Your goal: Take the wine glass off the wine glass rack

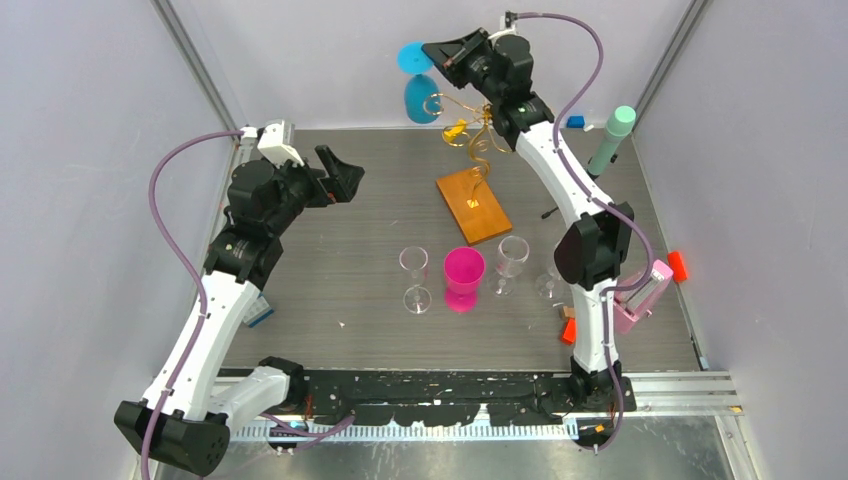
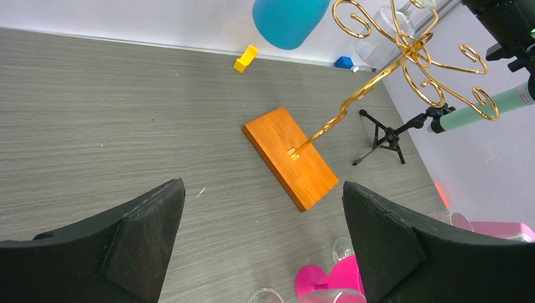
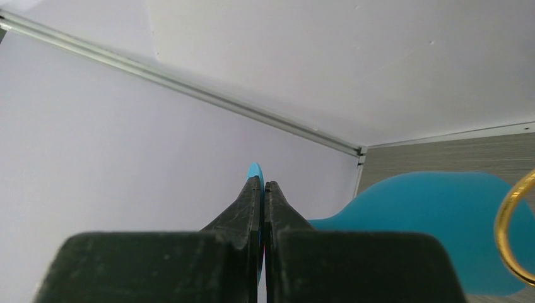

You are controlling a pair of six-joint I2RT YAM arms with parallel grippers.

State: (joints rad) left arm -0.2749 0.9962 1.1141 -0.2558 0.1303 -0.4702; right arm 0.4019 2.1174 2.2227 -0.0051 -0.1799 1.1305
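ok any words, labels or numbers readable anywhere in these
None can be read: the rack, blue glass and pink glass carry no lettering, and nothing else in any view shows legible text.

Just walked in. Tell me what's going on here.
The right gripper is shut on a blue wine glass near its foot, holding it up beside the curled arms of the gold wine glass rack; whether it has cleared them I cannot tell. The left gripper hangs open above the table, holding nothing. A pink glass and clear glasses stand near the rack's base.
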